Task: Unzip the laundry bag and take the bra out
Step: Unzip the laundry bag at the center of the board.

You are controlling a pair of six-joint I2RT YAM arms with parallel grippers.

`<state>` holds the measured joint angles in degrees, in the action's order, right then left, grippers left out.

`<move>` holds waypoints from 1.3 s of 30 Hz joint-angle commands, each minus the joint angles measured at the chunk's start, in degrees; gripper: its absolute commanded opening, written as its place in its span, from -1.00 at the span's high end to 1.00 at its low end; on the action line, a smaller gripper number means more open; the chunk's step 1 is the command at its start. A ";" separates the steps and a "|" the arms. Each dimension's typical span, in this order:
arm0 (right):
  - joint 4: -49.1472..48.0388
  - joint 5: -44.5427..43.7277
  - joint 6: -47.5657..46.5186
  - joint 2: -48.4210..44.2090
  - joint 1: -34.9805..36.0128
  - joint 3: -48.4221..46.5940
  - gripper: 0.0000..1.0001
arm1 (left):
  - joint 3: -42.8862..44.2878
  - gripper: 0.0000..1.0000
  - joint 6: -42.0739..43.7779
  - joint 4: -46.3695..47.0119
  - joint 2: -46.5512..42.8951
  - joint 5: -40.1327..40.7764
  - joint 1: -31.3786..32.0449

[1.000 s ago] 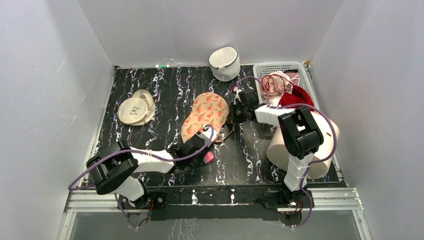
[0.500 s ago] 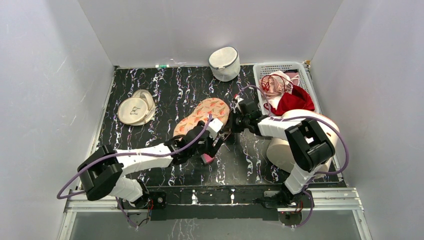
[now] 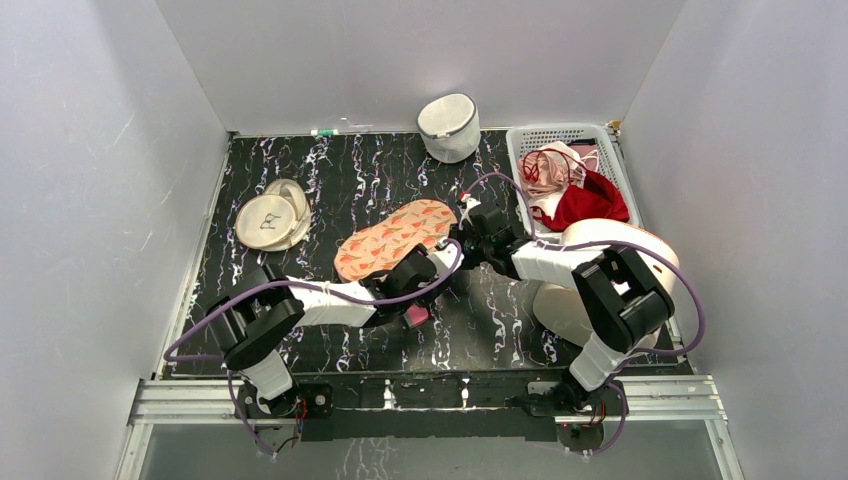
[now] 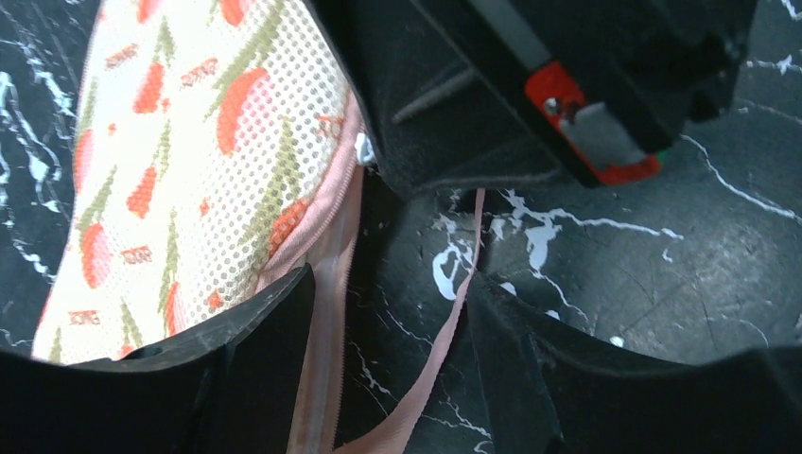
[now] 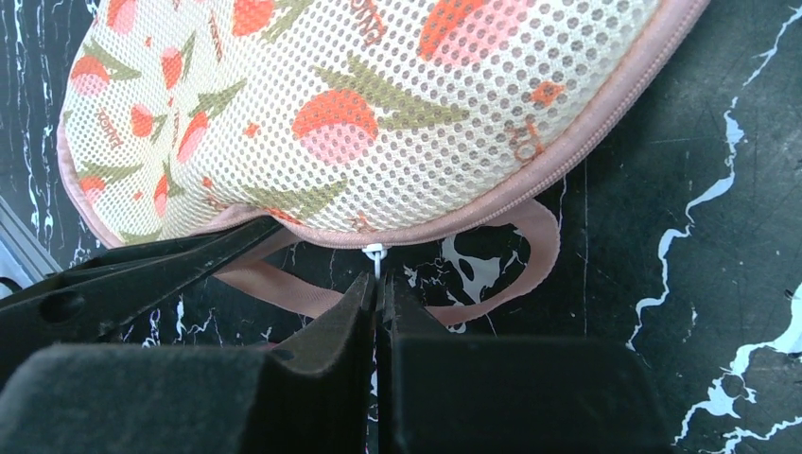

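The laundry bag (image 3: 392,238) lies flat mid-table, peach mesh with red-orange leaf print, its zip partly open. My right gripper (image 3: 462,243) is at the bag's right end. In the right wrist view, the bag (image 5: 359,104) fills the top and my right gripper (image 5: 380,284) is shut on the white zip pull (image 5: 375,253). My left gripper (image 3: 432,268) sits just in front. In its wrist view, my left gripper (image 4: 388,322) is open, with the zip edge (image 4: 326,312) and loop strap (image 4: 444,350) between the jaws. No bra shows at the bag.
A white mesh cylinder bag (image 3: 448,127) stands at the back. A white basket (image 3: 520,140) at the back right holds a dark red garment (image 3: 590,200) and pale pink fabric (image 3: 548,165). A cream round pouch (image 3: 270,218) lies left. A small pink thing (image 3: 417,316) lies under the left arm.
The bag has turned and slid left, lying more sideways. My left arm has shifted slightly at the bag's right end. My right gripper has moved down-left onto the bag's edge.
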<state>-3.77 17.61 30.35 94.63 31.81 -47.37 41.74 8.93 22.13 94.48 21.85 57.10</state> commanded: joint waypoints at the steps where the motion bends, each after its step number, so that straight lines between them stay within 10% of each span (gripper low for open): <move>1: -3.57 1.12 -1.13 -2.51 0.30 -1.34 1.00 | -0.39 -0.20 2.55 6.75 -0.37 4.49 -0.21; 20: -1.34 -6.10 -6.68 -6.19 0.40 1.87 1.00 | -4.04 0.86 1.31 7.95 -0.04 7.77 -0.32; 39: 1.00 -12.55 -11.06 -5.37 -3.44 0.01 1.00 | -10.74 1.00 -4.03 6.57 -7.87 4.29 -0.63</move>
<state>-1.08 9.15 21.06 90.70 30.48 -45.23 32.75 6.44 29.91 89.97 26.63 56.95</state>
